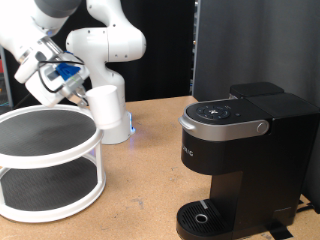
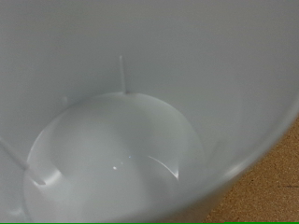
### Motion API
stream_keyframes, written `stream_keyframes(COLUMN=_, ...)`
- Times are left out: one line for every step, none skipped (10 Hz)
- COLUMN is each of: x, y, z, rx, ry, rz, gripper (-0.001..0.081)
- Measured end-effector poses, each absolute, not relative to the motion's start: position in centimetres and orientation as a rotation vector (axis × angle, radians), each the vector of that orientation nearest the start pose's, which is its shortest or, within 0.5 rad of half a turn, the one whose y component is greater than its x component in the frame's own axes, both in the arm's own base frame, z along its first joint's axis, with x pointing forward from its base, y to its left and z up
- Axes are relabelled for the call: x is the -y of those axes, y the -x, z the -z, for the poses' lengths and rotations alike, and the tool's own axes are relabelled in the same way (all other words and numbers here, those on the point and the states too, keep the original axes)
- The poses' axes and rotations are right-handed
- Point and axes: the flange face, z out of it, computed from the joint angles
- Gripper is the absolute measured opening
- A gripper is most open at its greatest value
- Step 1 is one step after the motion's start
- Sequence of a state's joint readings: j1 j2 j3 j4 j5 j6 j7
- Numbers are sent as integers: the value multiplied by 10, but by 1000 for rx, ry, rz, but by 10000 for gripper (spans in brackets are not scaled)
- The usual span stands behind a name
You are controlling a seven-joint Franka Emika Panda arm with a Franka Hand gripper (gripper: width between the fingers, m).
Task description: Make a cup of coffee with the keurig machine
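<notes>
While tilted above the shelf, hand [image 1: 77,92] pinching the cup [image 1: 108,112]

Soft, even indoor light; sharp exterior view, hazy wrist view.

The large matte-black boxy keurig machine [image 1: 243,155] carries a pale sheen on its silver-grey lid band and a small glint on its round drip tray. To the exterior view's left of it, the white two-tier round rack [image 1: 48,162] is brightly lit with a shaded lower shelf. In the wrist view the small white cylindrical cup [image 2: 121,121] fills the picture, milky and out of focus, with faint streaks of glare inside.
</notes>
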State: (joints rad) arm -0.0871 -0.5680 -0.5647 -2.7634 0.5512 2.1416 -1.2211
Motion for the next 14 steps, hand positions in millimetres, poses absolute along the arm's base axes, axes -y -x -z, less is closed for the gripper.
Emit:
stream_keyframes(x=165, y=-310, z=-359, rx=368, ry=2470, rz=592, gripper=67)
stream_keyframes(x=153, y=-320, z=-358, rx=347, ry=2488, rz=571, gripper=67)
stream_keyframes(x=142, y=-328, z=-357, rx=336, ry=2503, rz=550, gripper=67)
stream_keyframes(x=132, y=-336, z=-356, rx=330, ry=2512, rz=539, gripper=67)
stream_keyframes(x=124, y=-343, z=-356, rx=323, ry=2521, rz=538, gripper=67)
stream_keyframes(x=116, y=-348, z=-356, rx=321, ry=2524, rz=527, gripper=67)
stream_keyframes(x=110, y=-353, z=-356, rx=323, ry=2524, rz=527, gripper=67)
stream_keyframes(x=109, y=-356, z=-355, rx=323, ry=2530, rz=526, gripper=67)
stream_keyframes(x=109, y=-355, z=-355, rx=321, ry=2529, rz=524, gripper=67)
stream_keyframes(x=108, y=-354, z=-353, rx=327, ry=2528, rz=516, gripper=67)
stream_keyframes(x=107, y=-353, z=-349, rx=328, ry=2531, rz=506, gripper=67)
stream_keyframes(x=106, y=-352, z=-345, rx=325, ry=2545, rz=502, gripper=67)
stream_keyframes(x=104, y=-352, z=-339, rx=319, ry=2567, rz=501, gripper=67)
stream_keyframes(x=102, y=-353, z=-332, rx=314, ry=2589, rz=499, gripper=67)
